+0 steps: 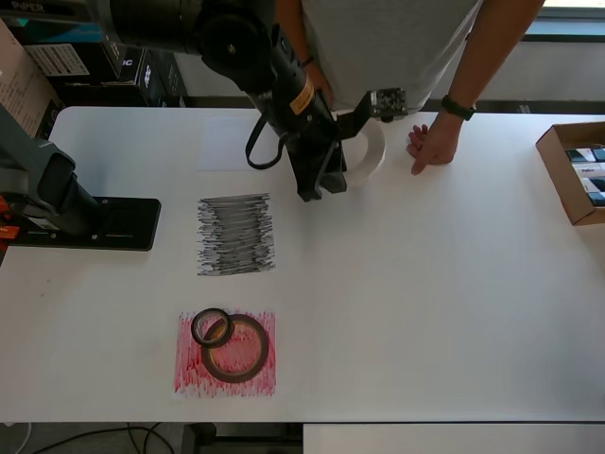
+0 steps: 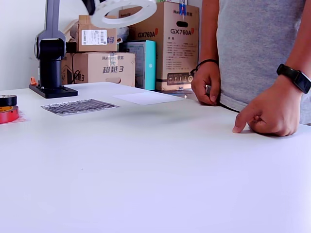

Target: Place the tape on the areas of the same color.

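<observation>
White tape roll [image 2: 124, 12], which we judged clamped aloft in closed gripper [image 1: 321, 184] fingers (grip partly hidden), needed lowering level onto white sheet [image 2: 147, 98].

The arm [image 1: 255, 52] is black, built of rounded glossy housings, with a yellow-orange label on its forearm and a black cable looping beside the wrist. A small grey camera block sits by the gripper [image 1: 317, 184], whose fingers are black. In the exterior view the base [image 2: 51, 56] is a grey-black column on a flat black plate.
</observation>
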Robot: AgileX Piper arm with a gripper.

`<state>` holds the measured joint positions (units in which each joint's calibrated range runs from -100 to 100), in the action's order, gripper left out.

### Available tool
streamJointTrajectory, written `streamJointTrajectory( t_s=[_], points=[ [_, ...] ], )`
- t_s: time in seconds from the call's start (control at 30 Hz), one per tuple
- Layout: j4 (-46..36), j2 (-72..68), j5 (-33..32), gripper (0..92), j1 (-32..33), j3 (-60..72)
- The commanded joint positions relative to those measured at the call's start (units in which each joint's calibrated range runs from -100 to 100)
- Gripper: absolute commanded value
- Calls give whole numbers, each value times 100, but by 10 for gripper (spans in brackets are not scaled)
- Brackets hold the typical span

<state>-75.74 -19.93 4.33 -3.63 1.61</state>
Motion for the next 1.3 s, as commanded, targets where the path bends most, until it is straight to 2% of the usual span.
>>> streamJointTrajectory(
  t_s=[0.0, 0.3, 0.5, 0.83, 1.27],
  points=[
    [60, 75, -164, 9, 1225, -229],
    [179, 47, -426, 9, 2140, -1492],
    [883, 56, -549, 9, 2543, -2591],
    [1630, 47, -492, 9, 2708, -3527],
    [1910, -196, -475, 9, 2637, -3863]
  ],
)
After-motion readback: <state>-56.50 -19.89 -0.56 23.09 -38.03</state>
